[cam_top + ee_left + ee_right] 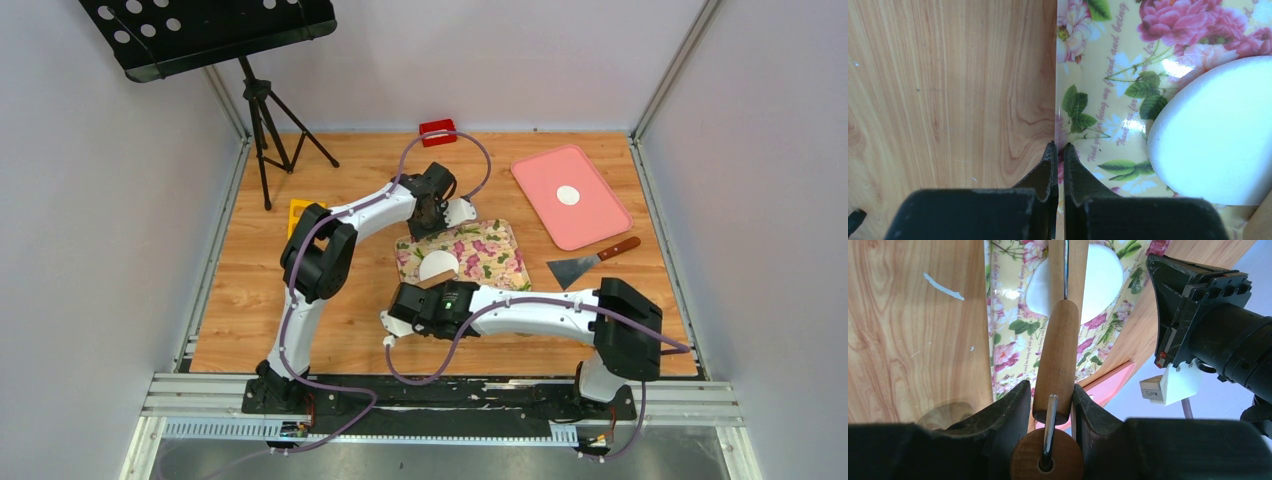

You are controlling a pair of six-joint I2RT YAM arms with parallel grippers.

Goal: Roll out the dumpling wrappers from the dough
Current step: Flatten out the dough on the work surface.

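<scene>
the right gripper (1050, 389) was clamped on the rolling pin (1058, 340) handle, with the roller lying across the dough (1105, 280) on the floral mat (1008, 340). i'd press evenly and roll outward to thin it. the left gripper (1058, 148), jaws all but closed, sat at the mat's edge, with the dough off to 1 side

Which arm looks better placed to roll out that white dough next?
Right, I'd judge. The right tool grips the wooden rolling pin, which reaches over the dough. The left tool is shut at the edge of the floral mat, holding no roller.
</scene>
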